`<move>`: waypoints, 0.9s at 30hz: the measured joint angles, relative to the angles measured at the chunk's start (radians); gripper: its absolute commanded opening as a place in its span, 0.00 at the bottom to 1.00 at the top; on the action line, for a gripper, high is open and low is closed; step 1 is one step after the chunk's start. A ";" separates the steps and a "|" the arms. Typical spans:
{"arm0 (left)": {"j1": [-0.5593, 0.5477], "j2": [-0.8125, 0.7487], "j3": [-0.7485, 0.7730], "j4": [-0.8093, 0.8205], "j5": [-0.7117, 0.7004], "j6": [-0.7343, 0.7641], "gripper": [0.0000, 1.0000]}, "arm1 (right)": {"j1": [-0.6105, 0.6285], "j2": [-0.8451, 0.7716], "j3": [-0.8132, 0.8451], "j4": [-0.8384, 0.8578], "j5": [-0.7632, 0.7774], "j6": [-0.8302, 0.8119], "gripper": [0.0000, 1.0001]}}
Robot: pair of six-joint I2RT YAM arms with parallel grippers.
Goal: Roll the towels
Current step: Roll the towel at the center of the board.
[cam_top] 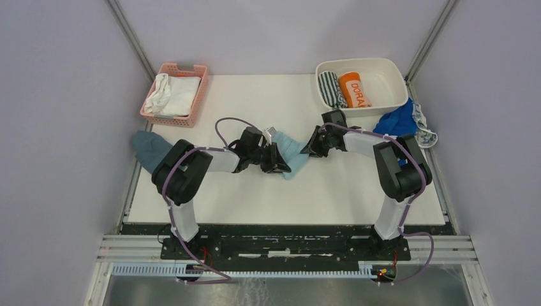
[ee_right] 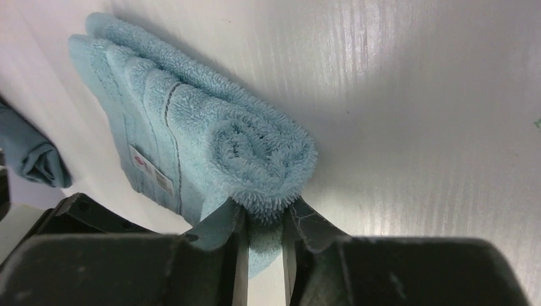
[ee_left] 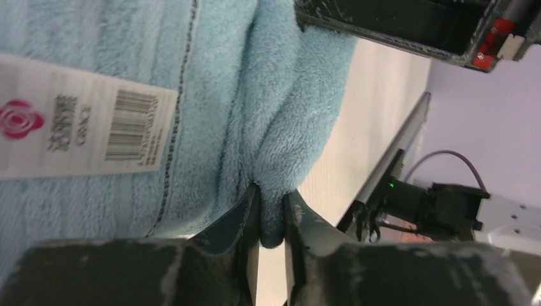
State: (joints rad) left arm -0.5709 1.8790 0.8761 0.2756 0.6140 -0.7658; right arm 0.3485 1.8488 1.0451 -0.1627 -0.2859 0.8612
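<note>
The light blue towel [cam_top: 290, 152] lies near the middle of the bench [cam_top: 255, 197], and both arms reach in to it from either side. In the right wrist view the light blue towel [ee_right: 191, 121] is folded flat in layers with its near corner bunched up. The right end effector [ee_right: 263, 213] is clamped on the lower edge of that corner, with pile bulging between the two fingers. In the left wrist view the left end effector [ee_left: 271, 204] is pinched on a fold of the same cloth, with only a narrow gap between its fingers. A white label [ee_left: 76, 124] with a barcode and a pink flower mark sits on the flat part of the towel beside the fold.

The royal blue towel [cam_top: 397, 121] is bunched at the right edge of the bench. The patterned whitish towel [cam_top: 424, 131] touches it and hangs over that edge.

A teal-grey cloth [cam_top: 150, 148] lies at the left edge. A pink basket [cam_top: 180, 65] holding white cloths [cam_top: 171, 94] stands at the far left corner. A white tub [cam_top: 395, 83] at the far right corner holds a striped roll [cam_top: 330, 88] and an orange roll [cam_top: 355, 89].
</note>
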 measured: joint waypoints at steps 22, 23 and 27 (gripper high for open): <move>-0.616 -0.227 0.093 -0.327 -1.192 0.512 0.71 | 0.090 0.000 0.158 -0.327 0.245 -0.070 0.08; -0.631 -0.209 0.106 -0.317 -1.235 0.550 0.71 | 0.090 0.000 0.158 -0.328 0.245 -0.070 0.08; -0.673 -0.117 0.146 -0.266 -1.353 0.690 0.72 | 0.090 0.004 0.160 -0.329 0.241 -0.069 0.08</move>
State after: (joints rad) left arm -1.2438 1.7618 1.0218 0.0097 -0.7391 -0.0757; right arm 0.4385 1.8526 1.2049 -0.4915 -0.0444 0.7918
